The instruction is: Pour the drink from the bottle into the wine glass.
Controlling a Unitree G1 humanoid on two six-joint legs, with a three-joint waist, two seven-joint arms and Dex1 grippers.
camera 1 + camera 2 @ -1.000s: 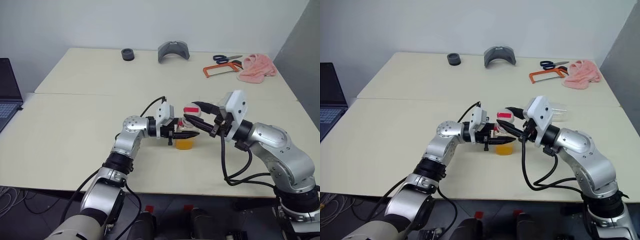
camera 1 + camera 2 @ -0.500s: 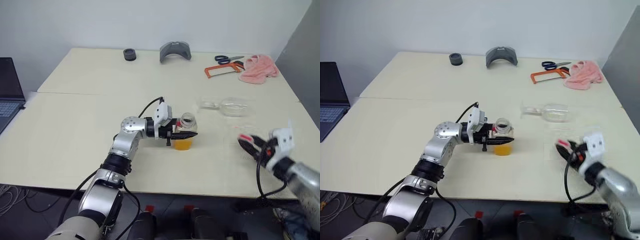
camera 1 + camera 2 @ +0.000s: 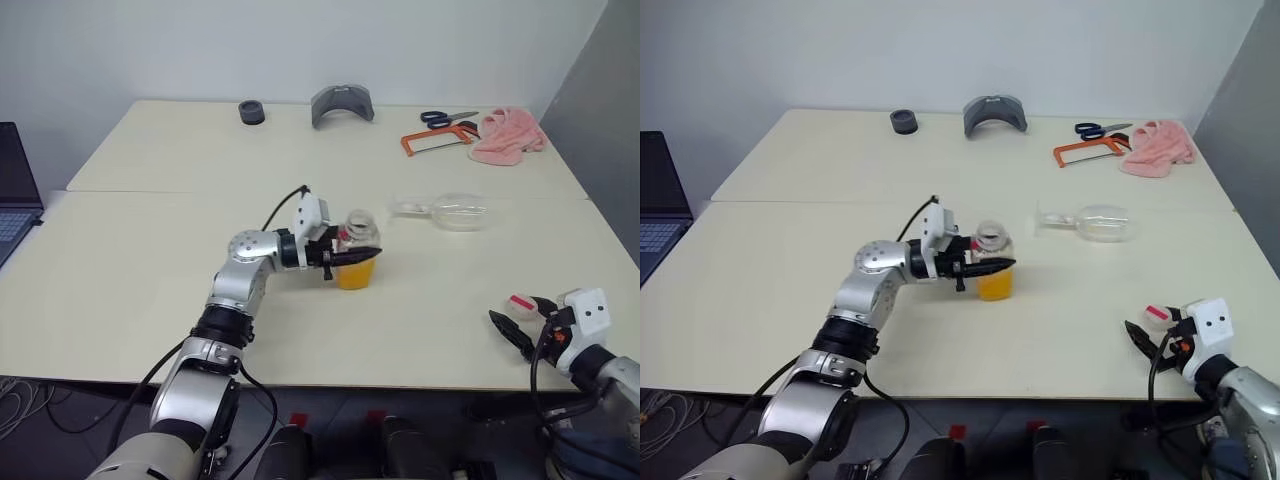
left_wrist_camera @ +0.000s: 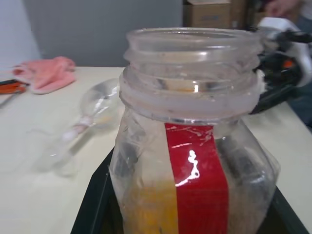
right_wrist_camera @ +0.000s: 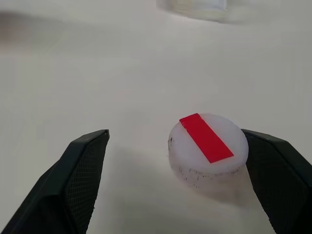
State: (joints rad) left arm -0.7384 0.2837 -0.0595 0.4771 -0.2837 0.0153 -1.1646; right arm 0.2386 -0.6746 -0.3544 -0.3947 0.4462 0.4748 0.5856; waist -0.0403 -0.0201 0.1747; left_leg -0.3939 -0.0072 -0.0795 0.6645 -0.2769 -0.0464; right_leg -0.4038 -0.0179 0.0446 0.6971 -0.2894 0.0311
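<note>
While the right claw (image 5: 175, 195) sits at the near right edge of the worktop (image 3: 150, 260) with its fingers spread wide and released, the red-and-white cap (image 5: 208, 146) lies flat on the surface between them, closer to one finger (image 5: 275, 170) than the other, and whether it touches that finger cannot be told. In the head views the same cap (image 3: 522, 302) shows as a small red-striped disc just beside the claw's tips.

Farther in and to the left of that claw, the left claw (image 3: 352, 259) is clenched around the bottle (image 3: 357, 256), holding it upright near the middle of the worktop. The bottle's mouth (image 4: 192, 41) is uncovered, its red label stripe (image 4: 197, 180) faces the wrist camera, and the drink (image 3: 356, 274) fills only the lower part of the body.

Beyond the left claw and off to its right, well apart from the bottle, the wine glass (image 3: 452, 212) lies on its side, its stem pointing left toward the bottle's side of the worktop.

At the far edge rest a pink cloth (image 3: 505, 135), an orange-framed saw (image 3: 435, 140), blue-handled scissors (image 3: 445, 117), a grey curved piece (image 3: 342, 103) and a dark ring (image 3: 252, 112).
</note>
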